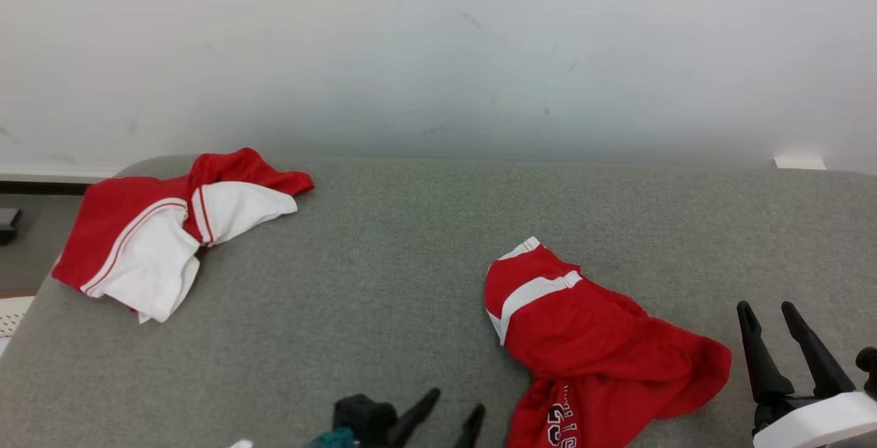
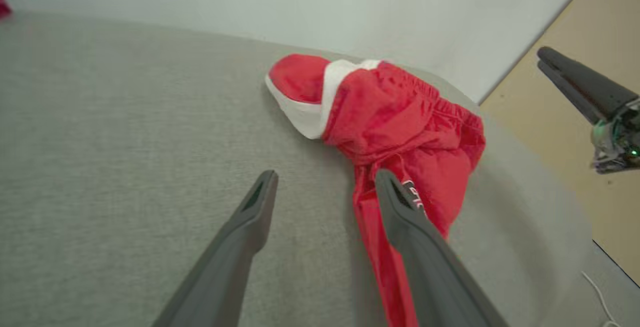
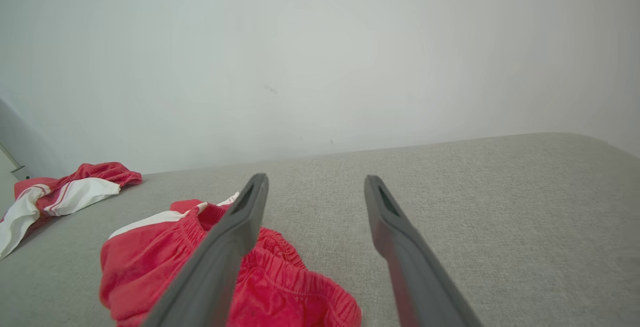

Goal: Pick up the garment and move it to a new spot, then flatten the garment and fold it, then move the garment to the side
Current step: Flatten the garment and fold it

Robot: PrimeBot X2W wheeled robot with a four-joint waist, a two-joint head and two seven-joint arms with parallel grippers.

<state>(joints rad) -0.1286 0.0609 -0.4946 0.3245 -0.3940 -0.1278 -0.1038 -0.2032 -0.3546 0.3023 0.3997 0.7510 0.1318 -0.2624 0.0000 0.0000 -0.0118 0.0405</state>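
Near edge: left end effector [image 1: 455, 400] at 6 o'clock and right end effector [image 1: 766, 311] at 4 o'clock, both open and empty. Between them the red shorts [image 1: 596, 338] lie crumpled on the counter [image 1: 384, 263], probably so both arms can reach them for flattening. The second garment [image 1: 157, 229] lies well apart at 10 o'clock.

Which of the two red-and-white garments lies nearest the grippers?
The mostly red garment with printed lettering, crumpled between the left gripper and right gripper. The other garment, with big white panels, lies far off at back left.

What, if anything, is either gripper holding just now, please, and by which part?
Nothing is held. The left gripper and the right gripper both stand with jaws open, and the red shorts lie loose on the grey surface.
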